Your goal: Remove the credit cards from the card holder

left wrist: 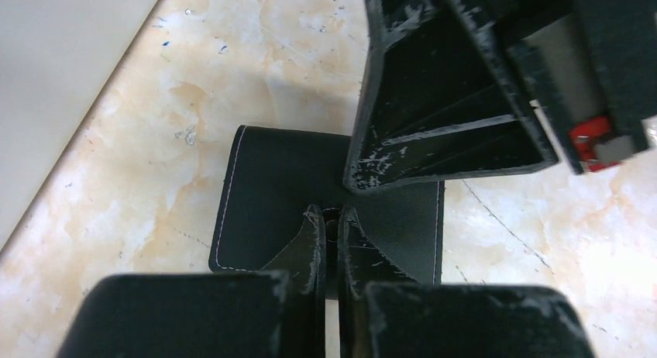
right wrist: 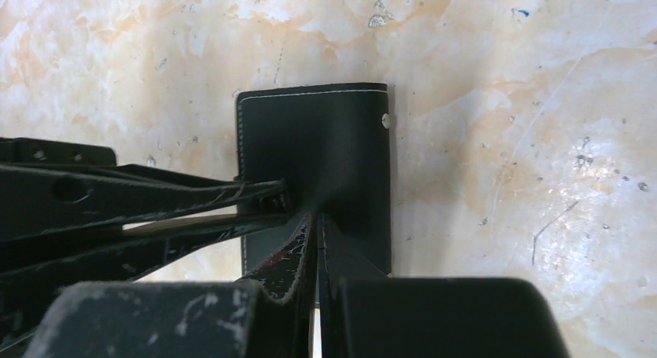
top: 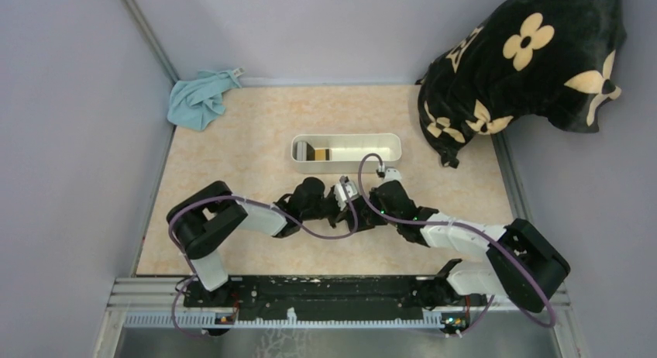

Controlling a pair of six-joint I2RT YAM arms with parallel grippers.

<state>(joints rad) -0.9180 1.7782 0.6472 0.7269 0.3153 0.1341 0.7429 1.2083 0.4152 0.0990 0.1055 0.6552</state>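
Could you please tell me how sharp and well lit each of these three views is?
Top external view: evenly lit and sharp, with soft shadows on the table. Left wrist view: the card holder is in focus, but the near bases of the fingers are blurred. Right wrist view: same blur along the bottom; the table looks bright, the black holder shows only its stitching.

Centre of the worktop (top: 232, 164) is jammed. Left gripper (left wrist: 331, 217) and right gripper (right wrist: 314, 222) fingers meet on the card holder (right wrist: 325, 141), both pinching it, with no lane between them. White tray (top: 349, 166) just behind blocks the far side. Pillow (top: 534, 63) fills the far-right corner, cloth (top: 200, 98) the far-left. Free worktop lies either side of the tray.
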